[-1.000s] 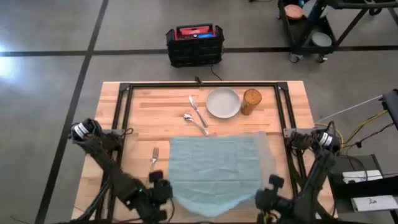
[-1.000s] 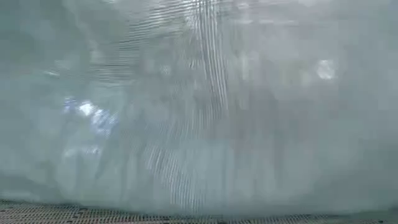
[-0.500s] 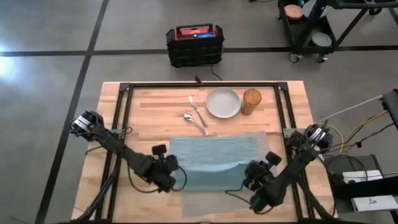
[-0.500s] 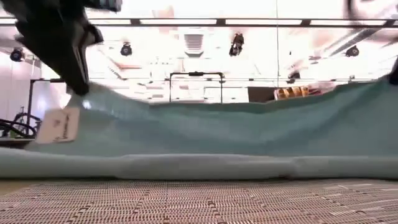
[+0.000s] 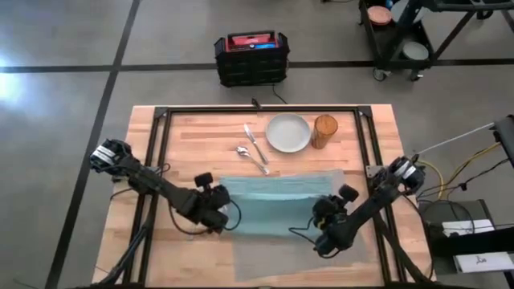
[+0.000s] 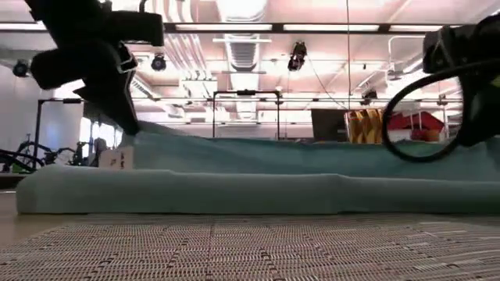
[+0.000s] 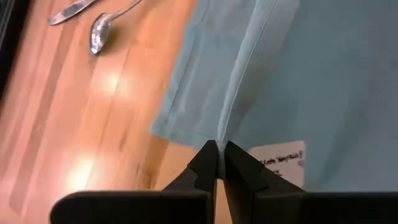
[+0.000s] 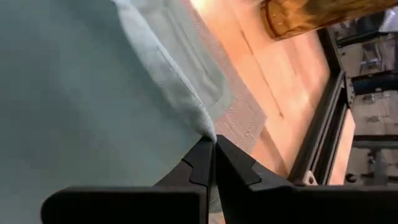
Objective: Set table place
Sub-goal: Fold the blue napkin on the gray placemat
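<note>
A light wooden butcher-block table (image 5: 185, 136) with a black metal frame is seen from above, with two dark robot arms reaching in from its left and right sides. A grey woven placemat (image 5: 277, 253) lies on the near half of the table. Across its far part lies a teal cloth napkin (image 5: 273, 205), folded over on itself into a wide band.

The left gripper (image 5: 215, 210) is at the napkin's left edge. In its wrist view the two dark fingers (image 7: 205, 163) are pressed together, pinching a doubled edge of the teal cloth (image 7: 292, 81); a small white label (image 7: 281, 160) on the napkin shows just beside them. The right gripper (image 5: 328, 218) is at the napkin's right edge, its fingers (image 8: 202, 162) likewise closed, pinching a fold of the cloth above the placemat (image 8: 239, 112).

Farther back on the bare wood, just beyond the napkin, lie a silver knife (image 5: 255, 144) and a spoon (image 5: 251, 158) side by side. To their right sits a pale round plate (image 5: 288, 132), and just beside it an amber glass (image 5: 324, 131). On the grey floor beyond the table stands a black crate (image 5: 251, 59).

From table height, the folded napkin (image 6: 234, 191) shows as a long low roll across the placemat (image 6: 250, 250).
</note>
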Motion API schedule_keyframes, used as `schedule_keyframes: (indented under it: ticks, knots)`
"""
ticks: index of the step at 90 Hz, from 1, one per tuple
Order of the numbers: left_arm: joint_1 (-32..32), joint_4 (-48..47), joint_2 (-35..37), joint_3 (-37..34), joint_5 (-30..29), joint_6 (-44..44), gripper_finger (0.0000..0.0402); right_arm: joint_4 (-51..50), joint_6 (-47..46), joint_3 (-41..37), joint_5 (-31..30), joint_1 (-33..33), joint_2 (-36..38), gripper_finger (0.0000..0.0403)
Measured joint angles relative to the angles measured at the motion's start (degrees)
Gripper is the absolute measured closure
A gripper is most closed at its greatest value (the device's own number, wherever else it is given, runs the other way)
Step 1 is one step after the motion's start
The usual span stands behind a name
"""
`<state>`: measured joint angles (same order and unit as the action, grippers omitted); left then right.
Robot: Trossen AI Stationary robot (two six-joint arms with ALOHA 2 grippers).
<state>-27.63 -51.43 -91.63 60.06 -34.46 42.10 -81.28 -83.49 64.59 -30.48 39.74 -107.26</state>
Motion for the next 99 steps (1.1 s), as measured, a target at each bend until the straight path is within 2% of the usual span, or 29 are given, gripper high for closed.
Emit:
schedule_keyframes:
  ticks: [27, 66, 99]
  knots:
    - [0.54, 2.33, -0.12, -3.27, 0.4, 1.73, 0.04, 2.0, 0.1, -2.42, -0.76, -0.8, 0.02, 0.0403]
    - [0.54, 3.42, -0.18, -3.35, -0.45, 1.91, 0.04, 2.14, 1.0, -2.55, -0.67, -0.8, 0.02, 0.0403]
    - [1.74, 3.42, -0.18, -3.35, -2.56, 1.91, 0.04, 2.13, 3.6, -2.99, -2.93, -2.77, 0.0, 0.0403]
